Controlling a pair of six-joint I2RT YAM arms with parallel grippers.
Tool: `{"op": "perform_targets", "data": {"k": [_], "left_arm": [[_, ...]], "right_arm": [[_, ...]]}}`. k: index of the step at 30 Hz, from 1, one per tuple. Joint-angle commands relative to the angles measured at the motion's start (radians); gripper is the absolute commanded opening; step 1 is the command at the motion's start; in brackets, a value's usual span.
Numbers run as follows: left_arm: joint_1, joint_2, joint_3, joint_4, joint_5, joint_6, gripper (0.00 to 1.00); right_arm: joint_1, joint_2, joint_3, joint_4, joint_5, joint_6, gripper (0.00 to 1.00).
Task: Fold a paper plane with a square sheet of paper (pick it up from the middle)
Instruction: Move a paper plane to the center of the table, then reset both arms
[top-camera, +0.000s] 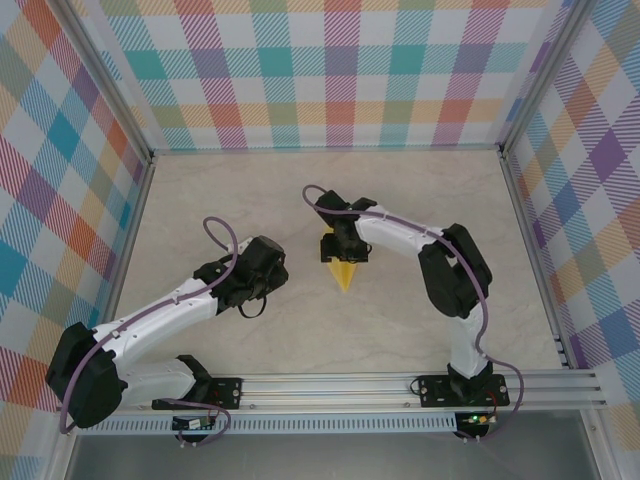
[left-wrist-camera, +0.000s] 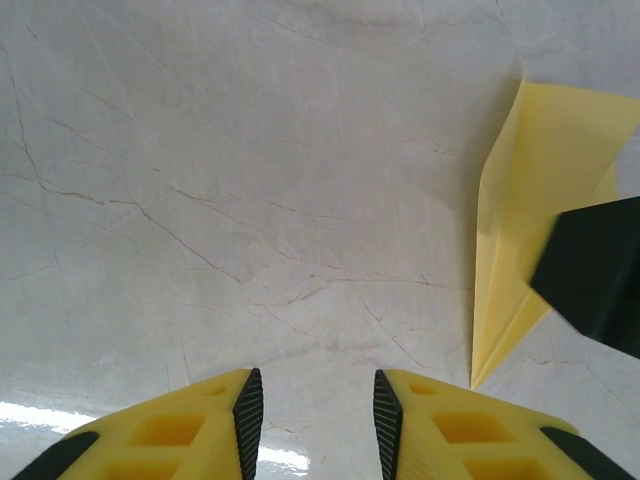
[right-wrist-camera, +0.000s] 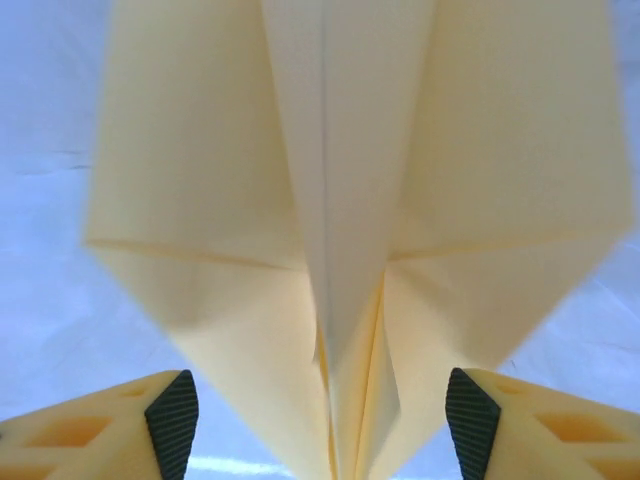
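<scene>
Paper plane (top-camera: 344, 270) on tabletop (top-camera: 220, 190): centre crease, wings, point. Looks finished, bar withdrawal. Right claw (right-wrist-camera: 320, 410) spread astride it; left claw (left-wrist-camera: 318, 405) parted, empty, nearby.

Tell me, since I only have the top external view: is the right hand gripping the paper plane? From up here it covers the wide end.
Observer: No. In the right wrist view the right hand is open. Its fingers are spread wide, and the middle of the paper plane sits in the gap, not pinched.
Operator: Can you make out the folds?
Observer: Yes, there is a sharp centre crease with a folded wing on each side.
Operator: And the left hand?
Observer: In the left wrist view the left hand is open over bare table with nothing between its fingers. The plane's pointed tip lies off to its right.
</scene>
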Motion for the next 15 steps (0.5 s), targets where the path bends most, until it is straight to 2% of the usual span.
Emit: {"op": "perform_targets", "data": {"k": [1,4,8,13,15], "left_arm": [[0.013,0.005,0.033,-0.032,-0.024,0.034,0.37],[0.014,-0.004,0.046,-0.054,-0.049,0.061,0.39],[0.013,-0.024,0.061,-0.088,-0.113,0.105,0.44],[0.013,-0.066,0.08,-0.152,-0.239,0.165,0.64],[0.013,-0.09,0.085,-0.185,-0.322,0.19,0.74]], "right_arm": [[-0.004,-0.113,-0.011,-0.053,0.038,-0.013,0.73],[-0.004,-0.25,-0.066,-0.026,0.107,-0.039,0.81],[-0.004,-0.482,-0.164,0.048,0.265,-0.103,0.99],[-0.033,-0.697,-0.325,0.158,0.602,-0.197,1.0],[-0.096,-0.771,-0.437,0.277,0.621,-0.289,1.0]]}}
